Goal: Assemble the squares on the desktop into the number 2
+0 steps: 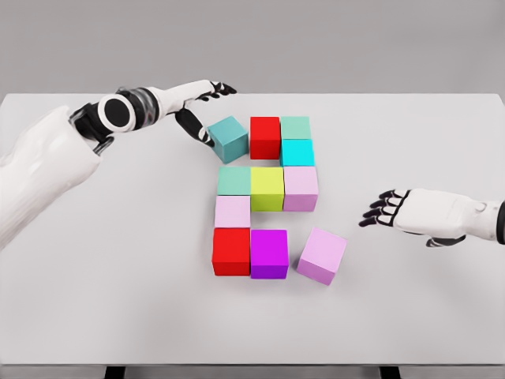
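Roughly, by part:

Teal cube (230,138): top-left of the figure, twisted off-square, just beside the red cube (265,136); toward the table's far edge, left of middle.
Lilac cube (322,255): bottom-right, also twisted, just apart from the magenta cube (269,253); nearer the front edge.
Rest of the 2: other blocks sit flush, edges aligned.
Handling (my guess): rigid, light blocks w/ smooth flat faces; likely slide easily on the table (95,300), so a push can spin them or bump neighbours. No fragility apparent.
Where to hold: pinch two opposite side faces, or push flat on the face away from the gap, centred to avoid yaw.
Left hand (197,110): fingers extended, holding nothing; lower finger touching or v. near the teal cube's left side, can't tell which.
Right hand (394,212): loosely open, empty, right of the lilac cube, fingertips a short gap from it.
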Available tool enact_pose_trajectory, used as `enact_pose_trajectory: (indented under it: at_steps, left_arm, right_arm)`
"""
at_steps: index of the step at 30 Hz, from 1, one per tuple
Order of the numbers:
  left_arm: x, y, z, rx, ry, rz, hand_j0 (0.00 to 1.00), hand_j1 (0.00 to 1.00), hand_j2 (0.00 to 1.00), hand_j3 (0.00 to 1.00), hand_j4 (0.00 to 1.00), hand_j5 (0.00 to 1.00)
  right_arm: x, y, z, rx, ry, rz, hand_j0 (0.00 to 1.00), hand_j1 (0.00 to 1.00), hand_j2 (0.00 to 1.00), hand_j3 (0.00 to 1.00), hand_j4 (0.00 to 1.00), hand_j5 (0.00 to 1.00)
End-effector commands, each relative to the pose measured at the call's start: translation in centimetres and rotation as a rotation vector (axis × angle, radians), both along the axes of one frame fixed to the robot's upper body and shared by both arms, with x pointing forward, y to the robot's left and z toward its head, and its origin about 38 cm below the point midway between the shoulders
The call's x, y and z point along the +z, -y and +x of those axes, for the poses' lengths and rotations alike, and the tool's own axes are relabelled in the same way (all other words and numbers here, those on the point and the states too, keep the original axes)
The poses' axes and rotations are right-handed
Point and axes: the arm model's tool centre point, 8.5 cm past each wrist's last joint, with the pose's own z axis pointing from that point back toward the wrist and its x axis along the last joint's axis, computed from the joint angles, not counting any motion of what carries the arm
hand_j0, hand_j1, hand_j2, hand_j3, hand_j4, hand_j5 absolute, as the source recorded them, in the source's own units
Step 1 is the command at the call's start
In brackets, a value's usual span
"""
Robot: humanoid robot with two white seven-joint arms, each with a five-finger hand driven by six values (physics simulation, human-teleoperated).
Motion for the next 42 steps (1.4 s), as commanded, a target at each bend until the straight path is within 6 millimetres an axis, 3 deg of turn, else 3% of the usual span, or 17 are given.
enact_pose_trajectory:
  at_steps: [1, 2, 5, 8, 12, 14, 15, 16, 18, 20, 22, 25, 31, 34, 39, 42]
  left_arm:
    - [0.1, -0.6, 0.1, 0.006, 0.004, 0.003, 1.0, 1.0, 1.0, 1.0, 1.0, 1.0]
    - [0.1, -1.4, 0.1, 0.019, 0.005, 0.011, 1.0, 1.0, 1.0, 1.0, 1.0, 1.0]
    - [0.1, -3.2, 0.4, 0.06, -0.001, 0.027, 1.0, 1.0, 1.0, 1.0, 1.0, 1.0]
    - [-1.2, -4.5, 1.1, 0.112, -0.022, 0.044, 1.0, 1.0, 1.0, 1.0, 1.0, 1.0]
    - [-0.4, -6.3, 1.4, 0.141, -0.016, 0.045, 1.0, 1.0, 1.0, 1.0, 1.0, 1.0]
    - [1.6, -10.5, 1.6, 0.192, 0.027, 0.115, 1.0, 1.0, 1.0, 1.0, 1.0, 1.0]
    - [2.0, -11.4, 1.4, 0.192, 0.03, 0.121, 1.0, 1.0, 1.0, 1.0, 1.0, 1.0]
    - [2.5, -12.8, 1.1, 0.176, 0.049, 0.13, 1.0, 1.0, 1.0, 1.0, 1.0, 1.0]
    - [2.8, -12.8, 0.1, 0.04, 0.112, 0.132, 1.0, 1.0, 1.0, 1.0, 1.0, 1.0]
    - [1.2, -15.0, -2.0, -0.127, 0.138, 0.222, 1.0, 1.0, 1.0, 1.0, 1.0, 1.0]
    - [1.6, -13.5, -3.7, -0.408, 0.255, 0.296, 1.0, 1.0, 1.0, 1.0, 1.0, 1.0]
    - [1.2, -14.2, -4.2, -0.478, 0.268, 0.37, 1.0, 1.0, 1.0, 1.0, 1.0, 1.0]
    - [0.4, -16.1, -3.9, -0.453, 0.246, 0.454, 1.0, 1.0, 1.0, 1.0, 1.0, 1.0]
    - [-0.2, -13.4, -3.9, -0.503, 0.256, 0.412, 1.0, 1.0, 1.0, 1.0, 1.0, 1.0]
    - [-0.8, -15.1, -3.5, -0.478, 0.241, 0.509, 1.0, 1.0, 1.0, 1.0, 1.0, 1.0]
    - [-1.0, -14.5, -3.5, -0.491, 0.243, 0.509, 1.0, 1.0, 1.0, 1.0, 1.0, 1.0]
  right_arm:
    - [0.0, -0.2, -0.1, 0.005, 0.002, -0.005, 0.78, 0.78, 0.78, 0.78, 0.78, 0.78]
    - [-0.1, -0.3, -0.1, 0.008, 0.0, -0.005, 0.71, 0.71, 0.71, 0.71, 0.71, 0.71]
    - [-1.0, -0.9, -0.6, 0.028, -0.027, -0.006, 0.79, 0.79, 0.79, 0.79, 0.79, 0.79]
    - [-1.1, -0.8, -0.7, 0.027, -0.025, -0.016, 0.78, 0.78, 0.78, 0.78, 0.78, 0.78]
    - [-1.6, -0.9, -0.9, 0.035, -0.035, -0.031, 0.79, 0.79, 0.79, 0.79, 0.79, 0.79]
    - [-2.1, -1.2, -1.1, 0.047, -0.044, -0.045, 0.8, 0.8, 0.8, 0.8, 0.8, 0.8]
    - [-2.3, -1.4, -1.2, 0.053, -0.049, -0.046, 0.8, 0.8, 0.8, 0.8, 0.8, 0.8]
    - [-2.5, -1.5, -1.3, 0.059, -0.055, -0.047, 0.8, 0.8, 0.8, 0.8, 0.8, 0.8]
    - [-2.6, -1.7, -1.3, 0.064, -0.058, -0.048, 0.8, 0.8, 0.8, 0.8, 0.8, 0.8]
    - [-2.4, -1.7, -1.2, 0.065, -0.054, -0.048, 0.82, 0.82, 0.82, 0.82, 0.82, 0.82]
    - [-2.5, -1.8, -1.2, 0.069, -0.058, -0.047, 0.82, 0.82, 0.82, 0.82, 0.82, 0.82]
    - [-2.9, -2.8, -1.2, 0.1, -0.067, -0.05, 0.82, 0.82, 0.82, 0.82, 0.82, 0.82]
    - [-2.9, -3.2, -1.1, 0.11, -0.069, -0.05, 0.83, 0.83, 0.83, 0.83, 0.83, 0.83]
    - [-2.7, -3.3, -0.9, 0.113, -0.06, -0.047, 0.84, 0.84, 0.84, 0.84, 0.84, 0.84]
    - [-2.5, -3.6, -0.7, 0.117, -0.054, -0.04, 0.86, 0.86, 0.86, 0.86, 0.86, 0.86]
    - [-2.3, -3.9, -0.6, 0.122, -0.048, -0.038, 0.86, 0.86, 0.86, 0.86, 0.86, 0.86]
